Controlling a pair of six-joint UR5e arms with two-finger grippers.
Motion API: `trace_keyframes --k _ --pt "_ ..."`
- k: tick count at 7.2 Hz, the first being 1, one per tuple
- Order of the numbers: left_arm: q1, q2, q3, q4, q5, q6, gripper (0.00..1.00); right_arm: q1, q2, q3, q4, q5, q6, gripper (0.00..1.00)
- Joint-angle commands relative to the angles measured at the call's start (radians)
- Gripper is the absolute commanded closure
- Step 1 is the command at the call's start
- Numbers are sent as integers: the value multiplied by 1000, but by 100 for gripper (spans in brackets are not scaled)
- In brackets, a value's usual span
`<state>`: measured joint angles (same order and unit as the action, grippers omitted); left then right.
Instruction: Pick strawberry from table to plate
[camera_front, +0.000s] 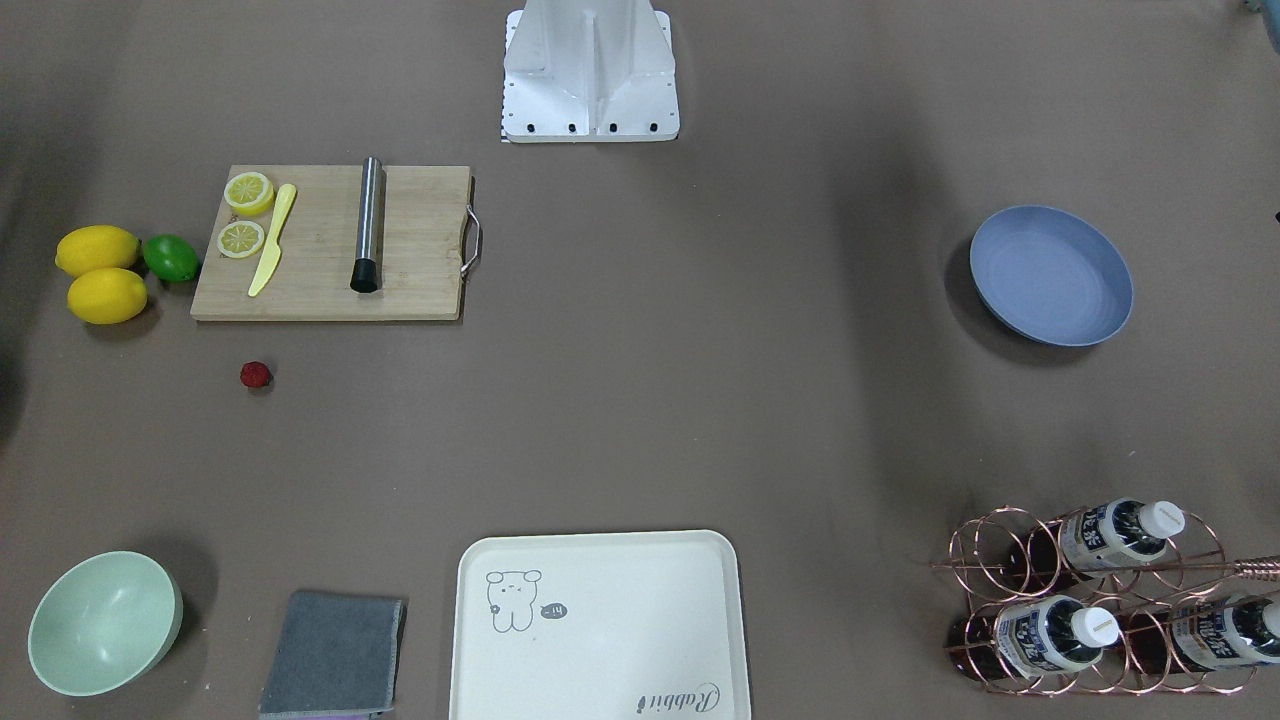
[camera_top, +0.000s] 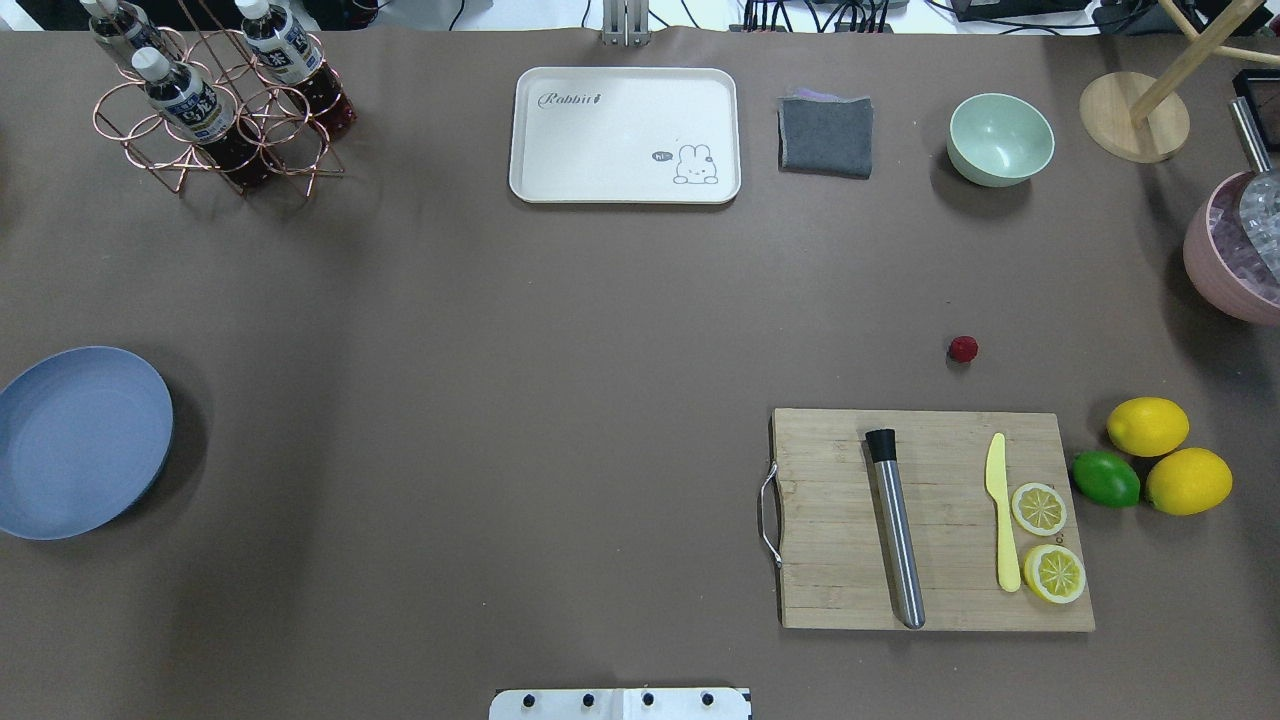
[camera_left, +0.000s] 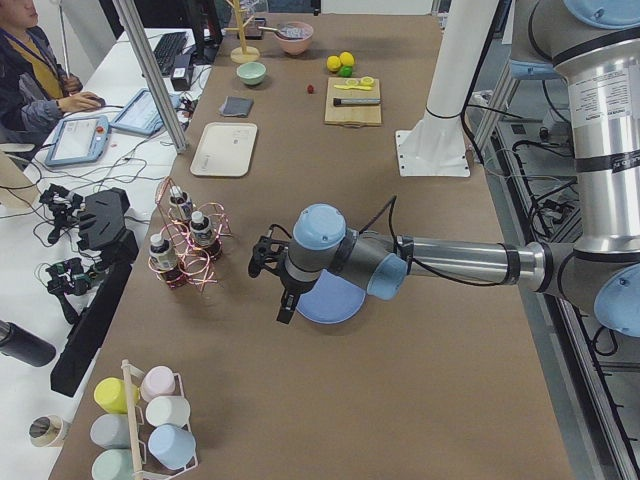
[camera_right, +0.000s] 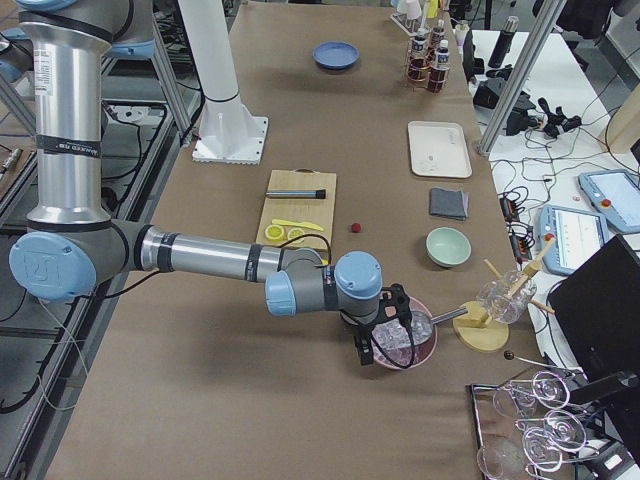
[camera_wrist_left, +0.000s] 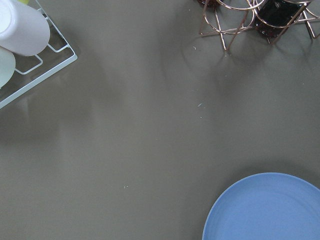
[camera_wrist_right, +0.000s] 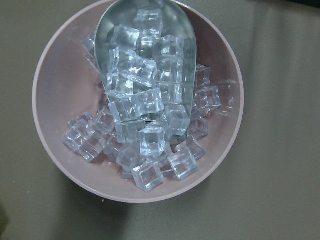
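Strawberry place: the strawberry (camera_top: 963, 349) lies on the bare table (camera_top: 600, 400), on the robot's right side. It is near the far long edge of the cutting board (camera_top: 935, 520) but does not touch it. It is between this board and the mint-green bowl (camera_top: 1000, 138).
Strawberry direction: in every view it is a small, almost round red dot. I cannot tell its long axis or where its green end points.
Plate: the blue plate (camera_top: 80, 440) sits on the left part of the table, well apart from the strawberry, and nothing lies in it.
Left gripper: the left gripper (camera_left: 283, 305) appears only in the left side view. It hangs over the table beside the plate. Its fingers are fully open, and I see nothing in them.
Left wrist view: it looks down on bare table, with the plate in the lower right corner and the copper bottle rack (camera_wrist_left: 235, 20) at the top.
Right gripper: the right gripper (camera_right: 368, 350) appears only in the right side view. It hangs over the pink bowl (camera_wrist_right: 45, 125). It is fully open too.
Right wrist view: the pink bowl holds ice cubes (camera_wrist_right: 145, 135) and a metal scoop (camera_wrist_right: 107, 25).
Other things: two lemons (camera_top: 1147, 426) and a lime (camera_top: 1105, 478) lie just beside the short right end of the board.
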<state>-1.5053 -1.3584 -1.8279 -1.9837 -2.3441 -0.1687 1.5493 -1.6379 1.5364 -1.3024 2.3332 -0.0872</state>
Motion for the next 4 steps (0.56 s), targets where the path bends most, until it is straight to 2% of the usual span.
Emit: trace_keyframes --k 1,3,4 --pt "11 -2 1 -29 -1 -96 2 0 -6 4 0 0 1 0" --pt "39 46 9 -180 2 -152 2 0 -5 1 0 2 1 0" --pt "48 47 10 -184 0 -152 2 0 -5 -2 0 2 1 0"
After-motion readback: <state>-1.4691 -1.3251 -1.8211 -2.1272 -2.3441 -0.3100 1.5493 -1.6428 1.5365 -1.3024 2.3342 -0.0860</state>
